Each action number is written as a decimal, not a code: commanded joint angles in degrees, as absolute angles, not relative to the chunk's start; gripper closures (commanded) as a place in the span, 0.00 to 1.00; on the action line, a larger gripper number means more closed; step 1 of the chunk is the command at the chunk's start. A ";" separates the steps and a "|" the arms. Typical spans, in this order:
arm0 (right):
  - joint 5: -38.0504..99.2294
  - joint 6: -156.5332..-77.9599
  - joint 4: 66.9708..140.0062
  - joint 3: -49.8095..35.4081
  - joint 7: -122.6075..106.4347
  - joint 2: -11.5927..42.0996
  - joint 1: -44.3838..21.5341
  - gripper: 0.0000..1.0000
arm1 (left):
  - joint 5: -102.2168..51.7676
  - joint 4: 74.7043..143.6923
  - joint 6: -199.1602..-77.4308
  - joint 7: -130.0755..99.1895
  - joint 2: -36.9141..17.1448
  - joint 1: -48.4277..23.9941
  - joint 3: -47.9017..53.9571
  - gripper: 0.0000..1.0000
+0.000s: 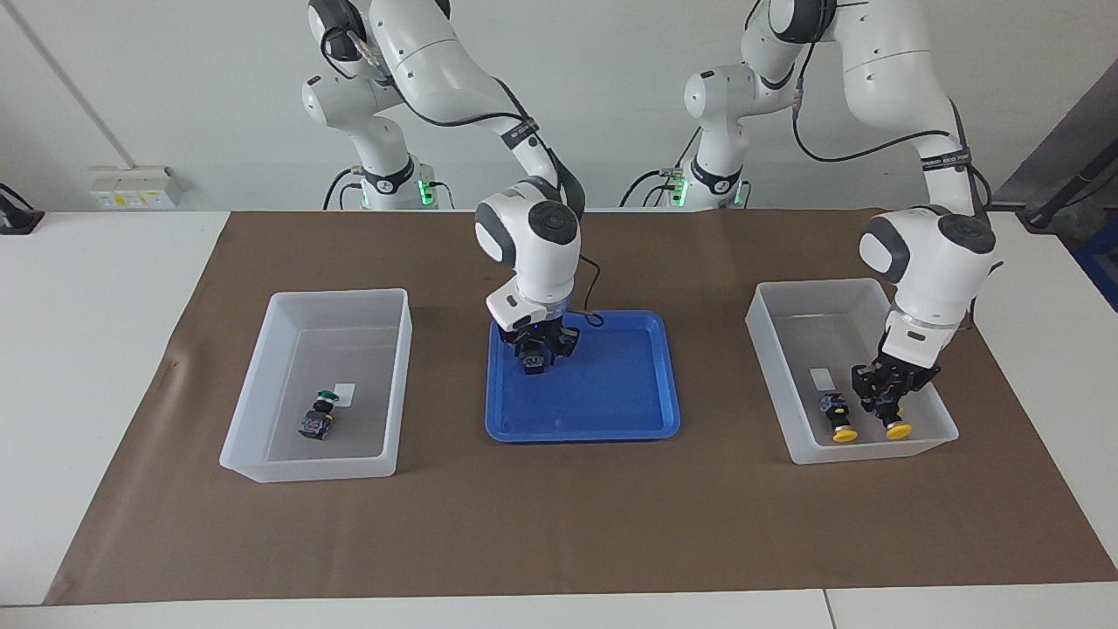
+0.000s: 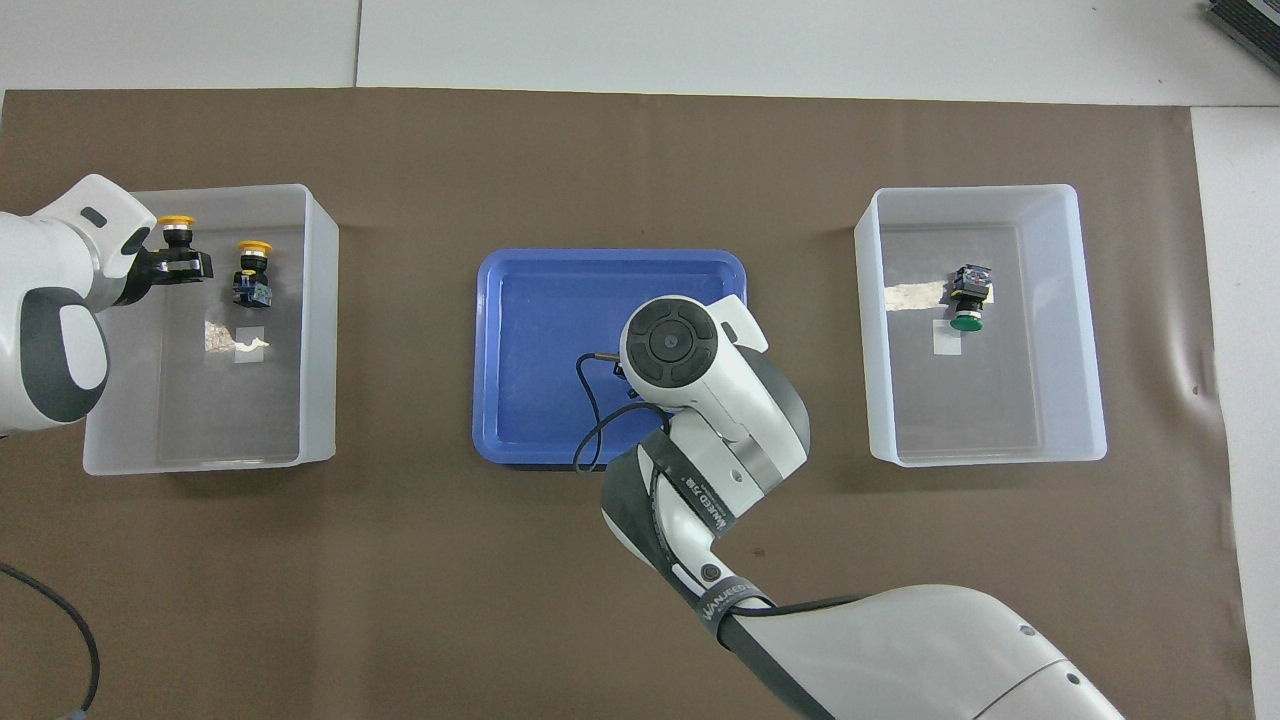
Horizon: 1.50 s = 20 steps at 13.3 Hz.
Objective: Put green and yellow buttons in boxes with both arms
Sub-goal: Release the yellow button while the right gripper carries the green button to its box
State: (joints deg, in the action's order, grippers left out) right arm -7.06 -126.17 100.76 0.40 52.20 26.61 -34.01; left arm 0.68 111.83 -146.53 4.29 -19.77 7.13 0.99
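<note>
Two yellow buttons are in the box [image 1: 772, 332] at my left arm's end of the table [image 1: 87, 288], both toward the end of that box farther from me: one yellow button [image 1: 839, 422] is lying free on the box floor, apart from my jaws, and the second yellow button [image 1: 894, 425] is held up just beside it with my left gripper [image 1: 887, 395] lowered into the box and its jaws clamping on the black body, the yellow cap pointing away from me. In the overhead view the same pair is showing as the free yellow button [image 2: 250, 270] and the held one [image 2: 179, 232], with the left gripper [image 2: 177, 262] closed around the latter near the box wall. One green button [image 1: 320, 417] is lying on its side on the floor of the other box [image 1: 262, 384], at my right arm's end of the table, touching a small white label sticker [image 1: 345, 394]. My right gripper [image 1: 534, 354] is reaching down into the blue tray [image 1: 611, 419] standing between the two boxes, at the part of the tray nearer to me; a dark block is showing between its jaws, but I cannot tell what it is or whether the jaws are gripping it. A brown mat [image 1: 559, 524] is covering the table under the tray and both boxes.
</note>
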 commanded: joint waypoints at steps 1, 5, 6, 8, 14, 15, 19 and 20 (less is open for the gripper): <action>-10.10 -127.18 101.17 0.18 53.61 25.75 -33.92 1.00 | 1.85 116.00 -148.09 4.75 -18.37 7.03 1.32 1.00; -9.85 -124.11 97.12 0.88 52.57 22.18 -31.22 1.00 | 1.85 117.33 -148.10 4.57 -17.93 6.42 1.41 0.84; -9.67 -123.06 97.03 0.36 50.64 19.36 -27.72 1.00 | 1.85 117.25 -148.10 4.57 -17.93 6.33 1.49 0.57; -9.14 -119.11 97.03 0.26 41.36 14.79 -23.05 1.00 | 1.85 116.63 -148.62 4.66 -18.19 5.80 1.41 0.01; -8.88 -112.41 103.24 0.26 10.15 7.40 -7.32 1.00 | 1.85 114.87 -147.75 4.31 -16.44 5.71 1.41 0.00; -7.40 -113.46 106.93 0.26 7.06 5.99 -5.47 1.00 | 1.85 114.87 -146.79 4.31 -15.48 5.71 1.41 0.00; -1.14 -123.54 117.75 0.35 -0.52 4.22 -2.46 1.00 | 1.85 114.87 -139.94 4.48 -10.56 5.36 1.41 0.00; -1.14 -126.79 120.04 0.35 -1.14 4.65 -2.46 1.00 | 1.85 114.87 -138.44 4.48 -9.33 5.19 1.49 0.00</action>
